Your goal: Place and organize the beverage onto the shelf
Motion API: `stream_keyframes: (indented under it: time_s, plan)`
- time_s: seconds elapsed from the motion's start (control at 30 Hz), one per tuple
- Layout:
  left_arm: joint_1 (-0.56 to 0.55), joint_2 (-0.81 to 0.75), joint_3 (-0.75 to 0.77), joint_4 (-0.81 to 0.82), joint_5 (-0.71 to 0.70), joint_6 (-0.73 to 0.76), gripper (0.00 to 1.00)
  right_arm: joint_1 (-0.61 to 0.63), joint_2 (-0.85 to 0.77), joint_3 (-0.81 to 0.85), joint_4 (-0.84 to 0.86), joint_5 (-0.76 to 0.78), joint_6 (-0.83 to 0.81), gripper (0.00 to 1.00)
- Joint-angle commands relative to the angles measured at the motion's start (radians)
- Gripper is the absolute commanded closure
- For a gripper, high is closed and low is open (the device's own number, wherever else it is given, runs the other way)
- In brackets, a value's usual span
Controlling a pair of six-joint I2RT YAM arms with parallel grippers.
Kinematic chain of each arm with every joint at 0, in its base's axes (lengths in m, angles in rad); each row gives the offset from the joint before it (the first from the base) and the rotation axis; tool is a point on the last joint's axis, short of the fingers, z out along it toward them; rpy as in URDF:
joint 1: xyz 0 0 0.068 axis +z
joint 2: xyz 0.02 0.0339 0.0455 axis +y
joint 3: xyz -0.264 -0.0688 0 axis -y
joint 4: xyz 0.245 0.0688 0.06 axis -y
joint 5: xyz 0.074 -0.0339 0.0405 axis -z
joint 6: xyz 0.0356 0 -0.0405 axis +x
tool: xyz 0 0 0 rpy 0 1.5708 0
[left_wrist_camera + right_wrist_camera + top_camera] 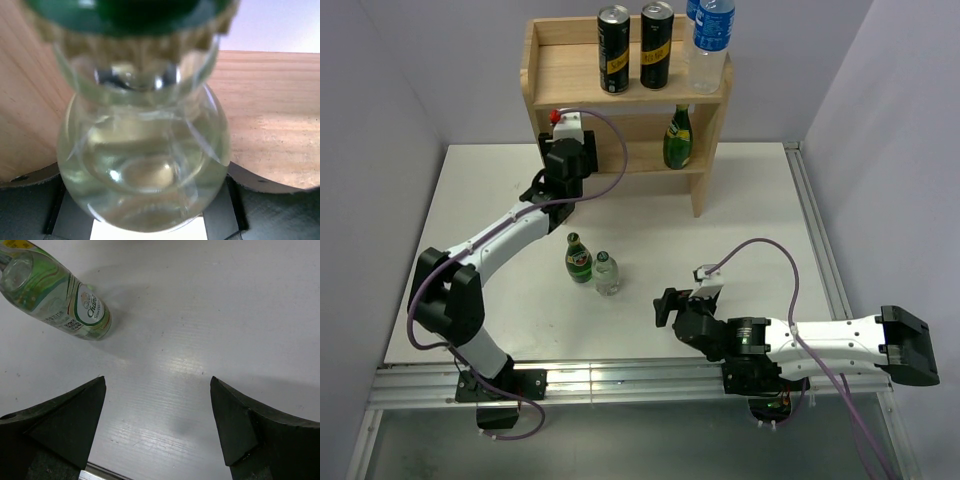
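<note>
Wood shelf (565, 80) at 12 o'clock on the tabletop (470, 200), partly stocked

Left jaws are clamped on a clear green-capped bottle (145, 165) at the 9 o'clock end of the lower board. A tall green bottle (678, 137) stands at its 3 o'clock end. Up top are two black cans (613, 49), with water bottles (710, 45) toward 3 o'clock. Right jaws sit wide open, holding nothing, low at about 5 o'clock. A short green bottle (579, 258) and a clear bottle (607, 273) stand side by side mid-tabletop.
</note>
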Motion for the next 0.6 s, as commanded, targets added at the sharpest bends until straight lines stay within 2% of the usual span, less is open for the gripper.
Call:
stream_keyframes:
  time_s: [0.0,0.57]
  plan:
    - [0.028,-0.006,0.086,0.161,0.020,-0.024,1.00,-0.009,0.008,-0.009,0.042,0.018,0.005,0.08]
    - [0.047,0.077,0.154,0.158,0.027,-0.052,0.98,-0.016,0.031,-0.009,0.062,0.004,0.003,0.08]
